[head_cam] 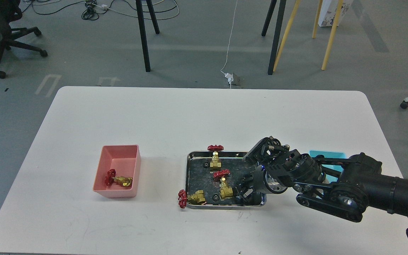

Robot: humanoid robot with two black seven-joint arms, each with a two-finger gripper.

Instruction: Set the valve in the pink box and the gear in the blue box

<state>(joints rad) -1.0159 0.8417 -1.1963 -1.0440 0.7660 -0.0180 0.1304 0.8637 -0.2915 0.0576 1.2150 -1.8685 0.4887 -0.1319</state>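
Observation:
My right gripper (pixel 243 193) reaches down into the front right part of the steel tray (pixel 190 177). Its fingers are dark against the tray floor and I cannot tell them apart. Three valves are at the tray: one (pixel 215 157) at the back rim, one (pixel 224 186) in the middle just left of the gripper, and one (pixel 192 198) over the front left corner. Two small black gears (pixel 206 165) (pixel 216 197) lie in the tray. A fourth valve (pixel 119 180) lies in the pink box (pixel 119 156). The blue box (pixel 326 155) is mostly hidden behind my right arm. My left gripper is out of view.
The white table (pixel 204 113) holds the pink box at the left, the tray in the middle and the blue box at the right. Chair and table legs stand on the floor beyond the far edge.

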